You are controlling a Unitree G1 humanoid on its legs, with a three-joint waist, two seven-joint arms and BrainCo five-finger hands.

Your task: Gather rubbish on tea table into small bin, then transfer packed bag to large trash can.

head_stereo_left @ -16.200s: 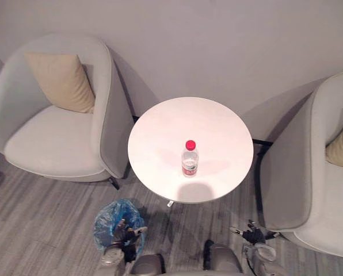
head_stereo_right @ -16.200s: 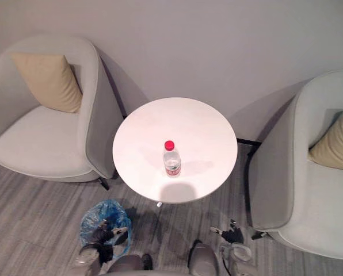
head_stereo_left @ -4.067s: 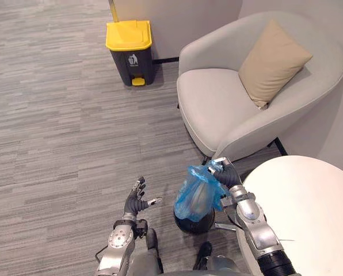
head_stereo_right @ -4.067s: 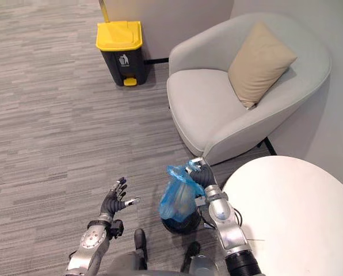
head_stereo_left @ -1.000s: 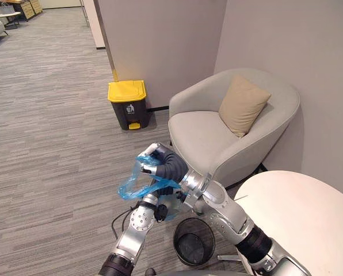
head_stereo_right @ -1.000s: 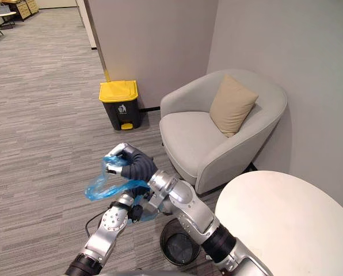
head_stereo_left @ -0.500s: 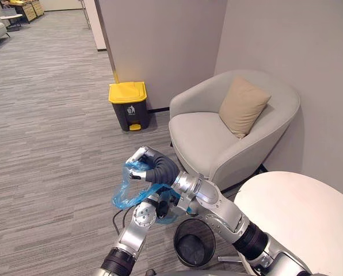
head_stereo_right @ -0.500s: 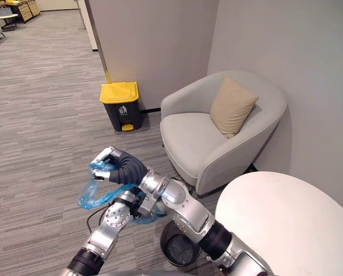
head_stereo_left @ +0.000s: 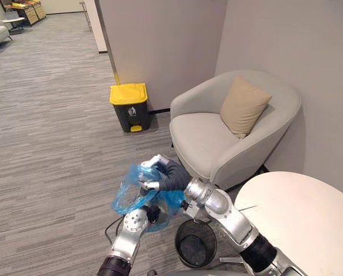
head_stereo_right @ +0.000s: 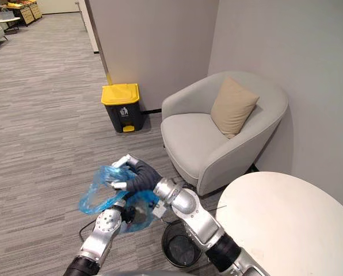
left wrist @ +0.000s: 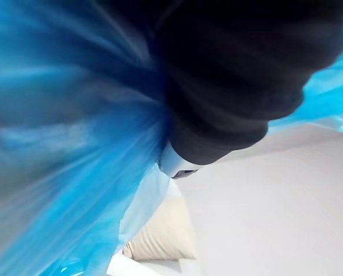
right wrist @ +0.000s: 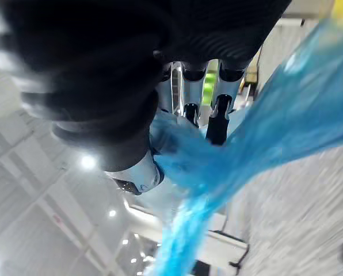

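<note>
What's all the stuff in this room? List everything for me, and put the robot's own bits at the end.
blue bag: one, see-through blue, held up above the floor, next to the small bin
small bin: one, black mesh, on the floor by the tea table
large trash can: one, dark with a yellow lid, against the wall
armchair: one, light grey, in the corner
cushion: one, beige, leaning on the armchair's back
tea table: one, white, round, nearest the robot's right
right hand: one, silver with a dark cover, curled round the bag's top
left hand: one, low against the bag, partly hidden by it
</note>
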